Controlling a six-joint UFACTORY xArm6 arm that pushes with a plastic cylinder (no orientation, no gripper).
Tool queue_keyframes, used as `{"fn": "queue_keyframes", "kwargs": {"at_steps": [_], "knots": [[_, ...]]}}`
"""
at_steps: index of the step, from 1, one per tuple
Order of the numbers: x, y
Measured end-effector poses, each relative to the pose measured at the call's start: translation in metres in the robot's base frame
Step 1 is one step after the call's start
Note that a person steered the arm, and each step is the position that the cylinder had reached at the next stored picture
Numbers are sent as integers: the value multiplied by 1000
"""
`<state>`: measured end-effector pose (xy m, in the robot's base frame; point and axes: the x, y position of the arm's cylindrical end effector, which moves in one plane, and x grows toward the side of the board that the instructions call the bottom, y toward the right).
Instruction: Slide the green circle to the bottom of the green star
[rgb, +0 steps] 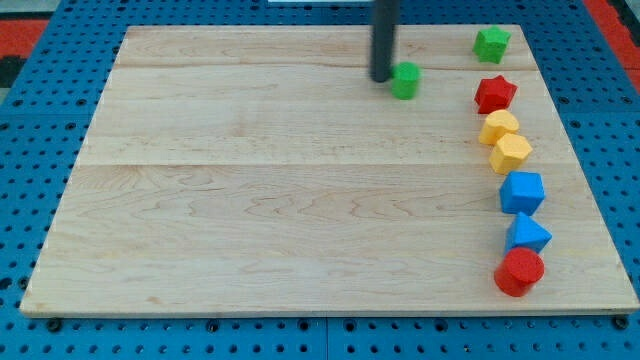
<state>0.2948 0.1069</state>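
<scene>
While my tip (382, 77) touches the green circle (405, 80), frame crops rod.

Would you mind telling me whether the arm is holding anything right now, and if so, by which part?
Nothing is held. My tip sits right at the green circle, on its side toward the view's left, only placed to push it.

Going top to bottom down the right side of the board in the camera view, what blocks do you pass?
Green star → red star → upper yellow block → lower yellow block → blue cube → blue triangle → red cylinder.
</scene>
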Motion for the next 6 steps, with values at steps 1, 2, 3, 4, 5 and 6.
{"fn": "queue_keyframes", "kwargs": {"at_steps": [1,2,3,4,5,6], "knots": [[14,-52],[32,-17],[17,34],[13,76],[12,49],[0,46]]}}
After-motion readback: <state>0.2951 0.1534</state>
